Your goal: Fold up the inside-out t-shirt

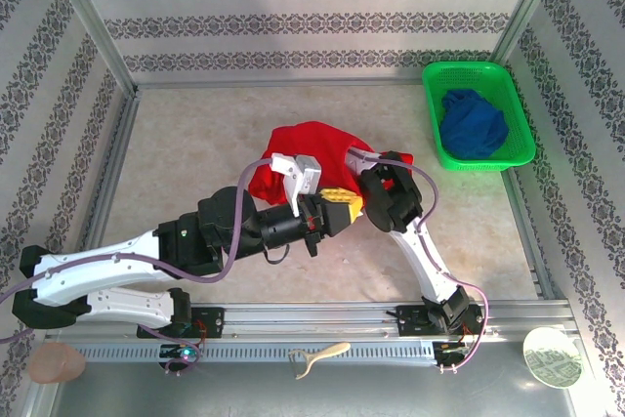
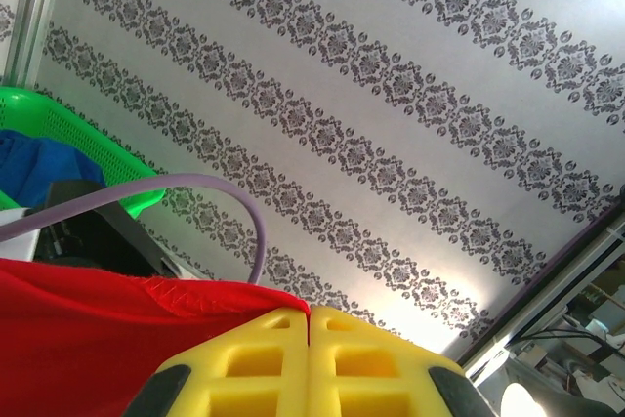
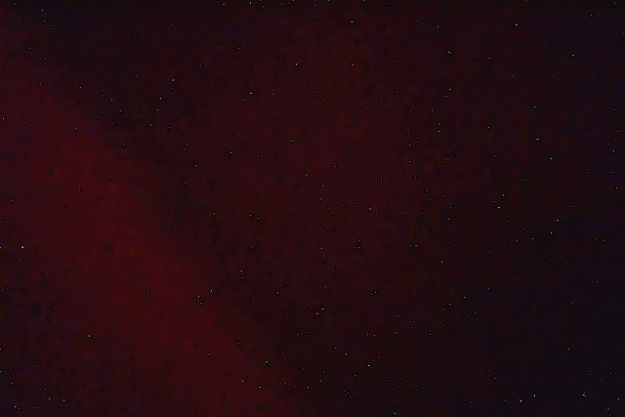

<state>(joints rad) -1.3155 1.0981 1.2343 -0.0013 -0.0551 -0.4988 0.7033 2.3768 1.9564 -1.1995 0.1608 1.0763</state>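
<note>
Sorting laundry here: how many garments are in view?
2: the red t-shirt bunched mid-table, the blue garment in the green basket. More could hide beneath.

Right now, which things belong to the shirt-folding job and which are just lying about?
Job: red t-shirt, left gripper, right arm.

Lying about: green basket, blue garment in it, and at the near edge a cream tool, patterned disc and pinkish lump.
</note>
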